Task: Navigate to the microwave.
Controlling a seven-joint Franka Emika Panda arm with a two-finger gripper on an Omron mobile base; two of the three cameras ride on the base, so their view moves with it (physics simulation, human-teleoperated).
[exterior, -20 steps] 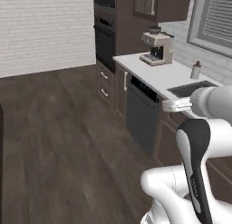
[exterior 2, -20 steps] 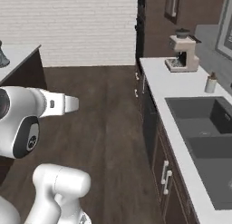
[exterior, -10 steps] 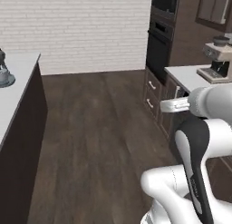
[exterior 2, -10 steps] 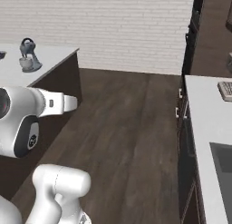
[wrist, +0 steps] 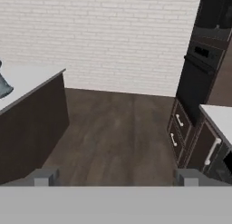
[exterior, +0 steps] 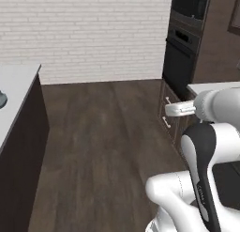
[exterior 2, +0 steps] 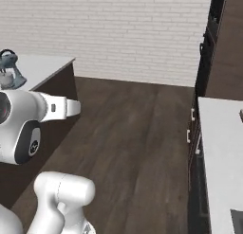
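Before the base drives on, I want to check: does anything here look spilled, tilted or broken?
Nothing stands out. The dark wooden floor shows no spill, the black built-in oven sits straight in its dark column, and the dark drawers with white handles below it are closed.

A home kitchen: built-in wall oven (wrist: 198, 69), dark drawers (wrist: 178, 130), island counter (wrist: 27, 82), white brick wall (exterior: 93, 34).

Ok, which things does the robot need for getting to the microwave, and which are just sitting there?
For the job:
- dark black-glass microwave atop the tall cabinet
- open pincer

Just there:
- black oven with bar handle
- grey stand mixer
- white island counter
- dark drawers
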